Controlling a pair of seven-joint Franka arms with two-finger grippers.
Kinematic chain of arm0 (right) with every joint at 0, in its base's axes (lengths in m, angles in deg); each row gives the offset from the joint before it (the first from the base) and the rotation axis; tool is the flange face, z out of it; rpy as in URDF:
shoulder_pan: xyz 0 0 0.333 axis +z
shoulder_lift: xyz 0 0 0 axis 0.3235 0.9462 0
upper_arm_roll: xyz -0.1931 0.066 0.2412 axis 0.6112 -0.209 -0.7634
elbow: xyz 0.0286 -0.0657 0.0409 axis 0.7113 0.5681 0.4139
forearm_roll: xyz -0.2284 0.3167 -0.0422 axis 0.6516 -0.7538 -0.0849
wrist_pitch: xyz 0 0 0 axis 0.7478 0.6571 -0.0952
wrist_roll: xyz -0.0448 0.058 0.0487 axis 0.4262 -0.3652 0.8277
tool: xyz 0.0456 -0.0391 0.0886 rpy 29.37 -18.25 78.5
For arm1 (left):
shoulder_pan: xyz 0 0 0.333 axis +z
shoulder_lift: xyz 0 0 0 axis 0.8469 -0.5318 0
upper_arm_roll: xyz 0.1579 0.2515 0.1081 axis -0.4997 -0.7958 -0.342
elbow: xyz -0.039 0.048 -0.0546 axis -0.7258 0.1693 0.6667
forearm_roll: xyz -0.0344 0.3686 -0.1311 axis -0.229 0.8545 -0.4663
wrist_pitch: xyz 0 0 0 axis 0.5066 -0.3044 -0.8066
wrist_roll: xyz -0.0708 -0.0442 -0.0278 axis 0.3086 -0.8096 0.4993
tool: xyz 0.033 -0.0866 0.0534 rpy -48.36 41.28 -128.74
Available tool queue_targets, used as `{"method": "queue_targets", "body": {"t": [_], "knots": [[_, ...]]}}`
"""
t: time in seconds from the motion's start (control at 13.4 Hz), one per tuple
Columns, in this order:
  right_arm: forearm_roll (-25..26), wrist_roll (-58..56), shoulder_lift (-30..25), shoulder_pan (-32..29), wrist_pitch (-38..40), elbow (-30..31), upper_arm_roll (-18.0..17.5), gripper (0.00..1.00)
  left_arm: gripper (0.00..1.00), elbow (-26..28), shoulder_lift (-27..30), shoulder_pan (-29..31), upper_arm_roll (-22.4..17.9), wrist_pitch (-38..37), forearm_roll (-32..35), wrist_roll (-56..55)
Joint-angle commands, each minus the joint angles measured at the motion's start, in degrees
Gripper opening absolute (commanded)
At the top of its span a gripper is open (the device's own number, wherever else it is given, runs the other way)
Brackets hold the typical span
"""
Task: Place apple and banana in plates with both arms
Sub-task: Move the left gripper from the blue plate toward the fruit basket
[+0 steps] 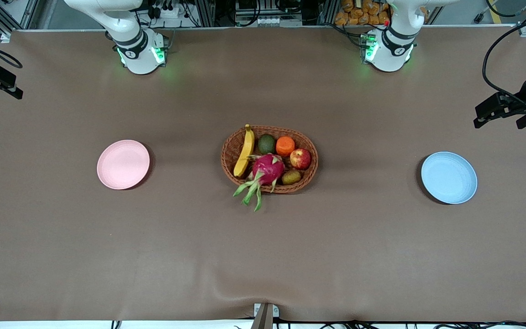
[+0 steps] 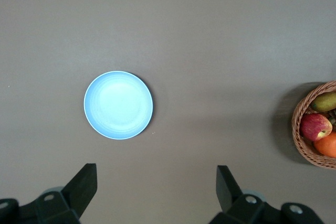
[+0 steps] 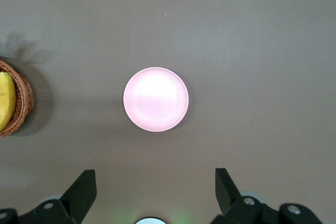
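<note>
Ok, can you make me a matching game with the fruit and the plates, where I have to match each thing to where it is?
Things:
1. banana
2. apple
3. pink plate
4. blue plate

Places:
A. on the table toward the left arm's end, with nothing on it
B. in the wicker basket, along the rim toward the right arm's end
C. on the table toward the right arm's end, with nothing on it
D. in the basket, beside the orange fruit

Pairs: 1-B, 2-D, 3-C, 4-A
</note>
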Motion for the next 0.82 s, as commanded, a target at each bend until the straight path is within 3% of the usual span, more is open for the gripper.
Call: {"method": "queue_targets", "body": {"t": [0.0, 0.3, 0.74], "knots": [[0.10, -0.81, -0.99, -0.78, -0.39, 1.08, -0.74, 1.00, 1.00, -0.56, -2.44, -0.33, 0.29, -1.05, -0.03, 0.99], [0.02, -0.81, -0.72, 0.27, 0.04, 1.16, -0.92, 1.00, 1.00, 0.14, -6.13, -1.90, 1.34, -0.88, -2.40, -0.67], [-0.33, -0.81, -0.63, 2.21, -0.74, 0.73, -1.01, 1.00, 1.00, 0.40, -12.11, -9.64, 1.61, 2.98, -2.31, -7.87]]}}
